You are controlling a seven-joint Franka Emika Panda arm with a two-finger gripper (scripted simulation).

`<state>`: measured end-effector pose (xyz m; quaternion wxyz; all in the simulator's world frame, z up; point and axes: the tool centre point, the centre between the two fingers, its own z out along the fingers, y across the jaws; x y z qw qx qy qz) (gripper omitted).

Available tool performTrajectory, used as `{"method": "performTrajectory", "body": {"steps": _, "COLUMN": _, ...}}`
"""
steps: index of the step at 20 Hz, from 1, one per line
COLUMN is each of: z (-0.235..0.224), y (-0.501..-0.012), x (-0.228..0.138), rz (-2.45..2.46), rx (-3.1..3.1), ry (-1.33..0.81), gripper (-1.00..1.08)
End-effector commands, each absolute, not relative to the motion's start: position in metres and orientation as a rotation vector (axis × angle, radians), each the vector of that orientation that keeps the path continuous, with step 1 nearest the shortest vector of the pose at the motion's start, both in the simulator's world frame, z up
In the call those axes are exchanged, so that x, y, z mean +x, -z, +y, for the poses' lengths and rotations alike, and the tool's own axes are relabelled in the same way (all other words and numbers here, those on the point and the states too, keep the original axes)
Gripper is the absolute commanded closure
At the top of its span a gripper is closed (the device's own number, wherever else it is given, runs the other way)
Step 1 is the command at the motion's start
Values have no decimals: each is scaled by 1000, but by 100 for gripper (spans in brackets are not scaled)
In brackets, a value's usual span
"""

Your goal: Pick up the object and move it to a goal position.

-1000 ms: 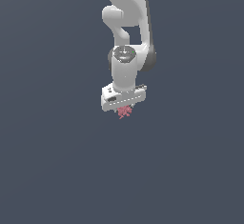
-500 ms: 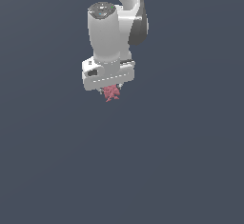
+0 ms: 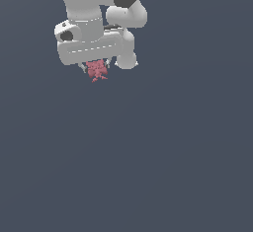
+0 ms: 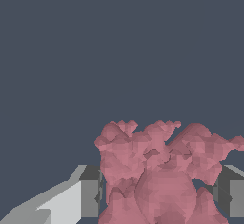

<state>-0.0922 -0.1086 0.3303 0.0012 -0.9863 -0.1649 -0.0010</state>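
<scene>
Item: small pink-red lumpy cluster-shaped object (image 3: 97, 71), clamped between the white robot gripper (image 3: 95, 67) fingers (image 4: 89, 197), hanging at its six o'clock, evidently for carrying goalward.

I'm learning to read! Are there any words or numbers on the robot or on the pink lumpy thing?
None: no words, numbers or signs can be read anywhere.
The pincer is plain white.
The pink lumpy thing it grips has no label.

text: none readable | labels: none; arm casing apparently plain at this resolution
</scene>
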Motion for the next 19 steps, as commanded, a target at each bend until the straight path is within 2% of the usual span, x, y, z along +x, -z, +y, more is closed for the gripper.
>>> {"method": "performTrajectory", "body": {"steps": 1, "z": -122, "y": -355, "x": -98, "rz": -519, "rx": -3095, "ry": 2, "gripper": 108}}
{"method": "performTrajectory", "body": {"steps": 10, "z": -157, "y": -414, "x": -108, "rz": -518, "rx": -3098, "ry": 0, "gripper": 108}}
{"method": "performTrajectory", "body": {"steps": 19, "z": -168, "y": -432, "x": -109, "rz": -518, "rx": -3098, "ry": 0, "gripper": 108}}
